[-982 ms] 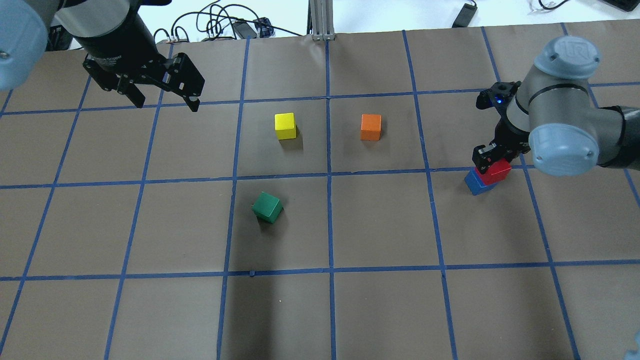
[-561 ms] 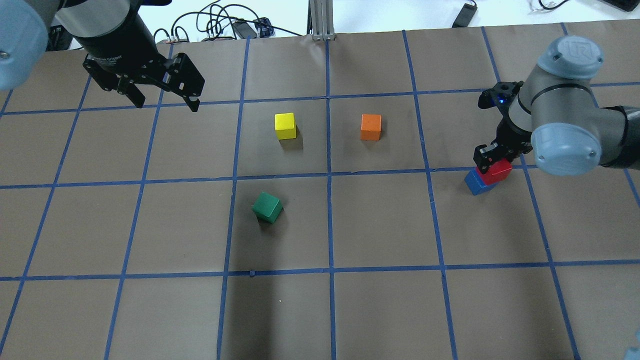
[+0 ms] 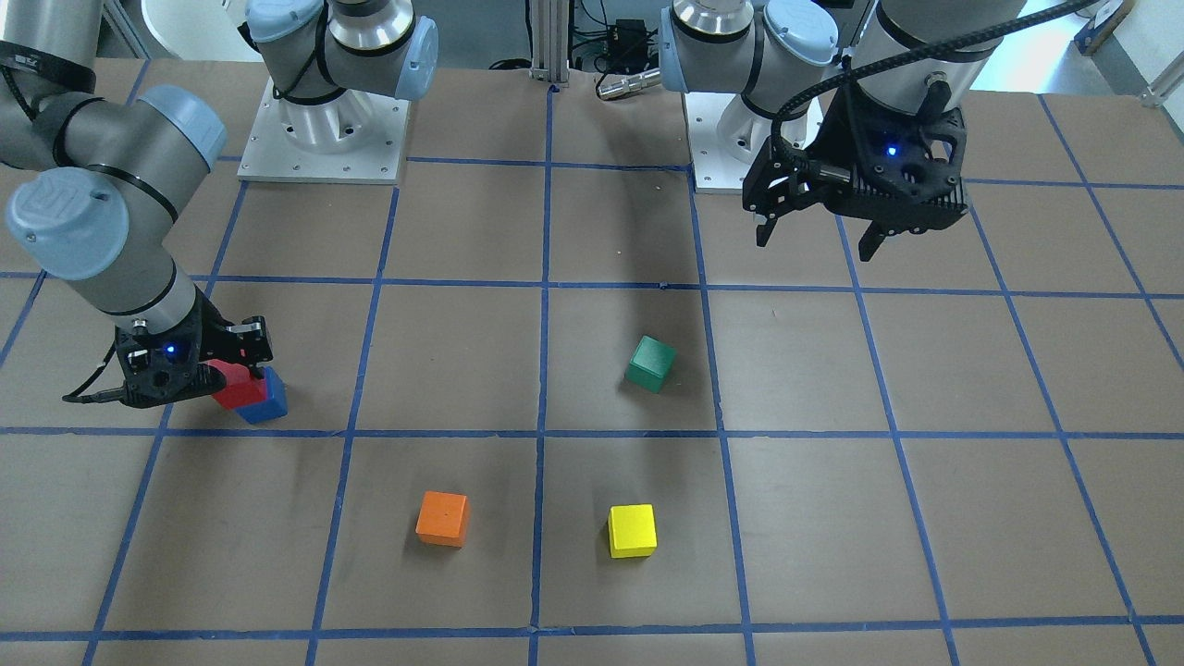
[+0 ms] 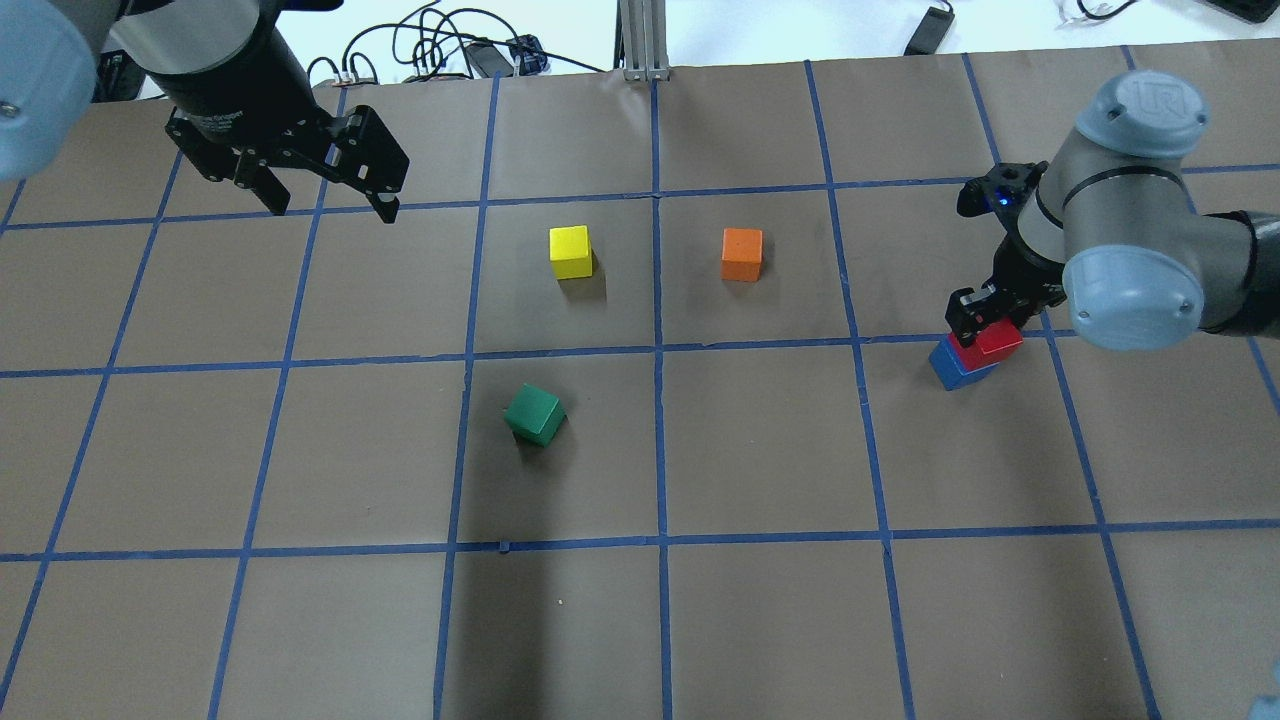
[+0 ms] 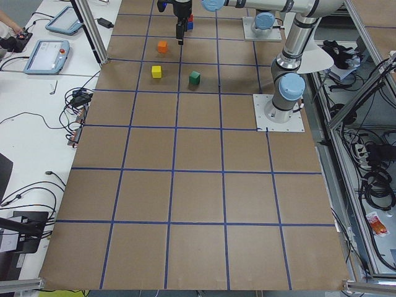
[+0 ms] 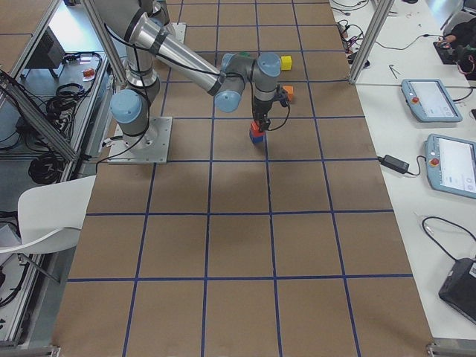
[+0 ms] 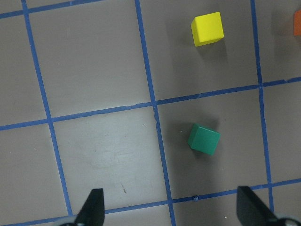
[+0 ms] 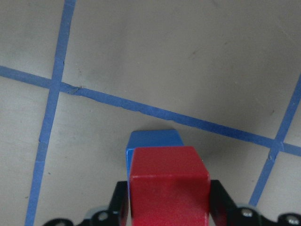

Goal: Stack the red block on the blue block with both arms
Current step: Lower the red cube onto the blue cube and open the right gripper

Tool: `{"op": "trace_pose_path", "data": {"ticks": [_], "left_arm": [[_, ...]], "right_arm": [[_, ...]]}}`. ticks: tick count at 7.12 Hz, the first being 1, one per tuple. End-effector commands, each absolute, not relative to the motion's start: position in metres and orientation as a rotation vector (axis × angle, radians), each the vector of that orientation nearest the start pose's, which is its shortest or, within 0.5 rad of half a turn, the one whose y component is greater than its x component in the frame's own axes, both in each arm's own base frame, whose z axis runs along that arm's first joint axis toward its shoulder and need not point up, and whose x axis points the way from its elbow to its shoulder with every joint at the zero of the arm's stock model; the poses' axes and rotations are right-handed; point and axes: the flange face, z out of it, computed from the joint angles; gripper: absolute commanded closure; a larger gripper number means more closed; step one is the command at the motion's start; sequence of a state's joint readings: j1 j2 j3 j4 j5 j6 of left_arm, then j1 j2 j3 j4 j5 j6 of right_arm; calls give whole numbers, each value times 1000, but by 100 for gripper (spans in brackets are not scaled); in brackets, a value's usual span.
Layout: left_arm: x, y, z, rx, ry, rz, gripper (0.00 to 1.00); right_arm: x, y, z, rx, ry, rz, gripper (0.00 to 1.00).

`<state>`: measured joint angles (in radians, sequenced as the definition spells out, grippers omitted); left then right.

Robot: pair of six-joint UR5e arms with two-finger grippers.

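Note:
The red block [image 4: 990, 341] is between the fingers of my right gripper [image 4: 985, 322], which is opening to let it go. It sits directly over the blue block [image 4: 953, 368], offset a little toward the robot; I cannot tell whether they touch. The right wrist view shows the red block [image 8: 168, 181] in the jaws with the blue block [image 8: 153, 140] showing just beyond it. In the front view the red block [image 3: 237, 390] and the blue block [image 3: 268, 401] are at the left. My left gripper [image 4: 330, 207] is open and empty, raised at the upper right in the front view [image 3: 816, 246].
A yellow cube [image 4: 570, 251] and an orange cube [image 4: 741, 253] sit mid-table, and a green cube [image 4: 534, 414] lies nearer the robot, turned at an angle. Cables [image 4: 440, 50] and a metal post [image 4: 645, 40] are at the far edge.
My right gripper has opened slightly around the red block. The left arm and the other cubes have not moved.

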<state>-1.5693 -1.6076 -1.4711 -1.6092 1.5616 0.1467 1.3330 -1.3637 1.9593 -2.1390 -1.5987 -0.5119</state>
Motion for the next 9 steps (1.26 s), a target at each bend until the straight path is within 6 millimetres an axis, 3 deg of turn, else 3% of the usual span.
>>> {"op": "trace_pose_path", "data": {"ticks": [1,3,4,7,9], "left_arm": [[-133,-509,515,229,3140,-40,0],[-133,-509,514,229,3140,-37,0],[-133,-509,514,229,3140,-37,0],[-133,-509,514,229,3140,-37,0],[-133,-509,514,229,3140,-37,0]], "right_arm": [[6,-527,258,-423,3130,55,0],[7,-529,268,-388,3142,35,0],[12,-526,286,-296,3138,84,0],[21,-521,381,-204,3120,188,0],[54,-507,464,-115,3132,201,0]]}}
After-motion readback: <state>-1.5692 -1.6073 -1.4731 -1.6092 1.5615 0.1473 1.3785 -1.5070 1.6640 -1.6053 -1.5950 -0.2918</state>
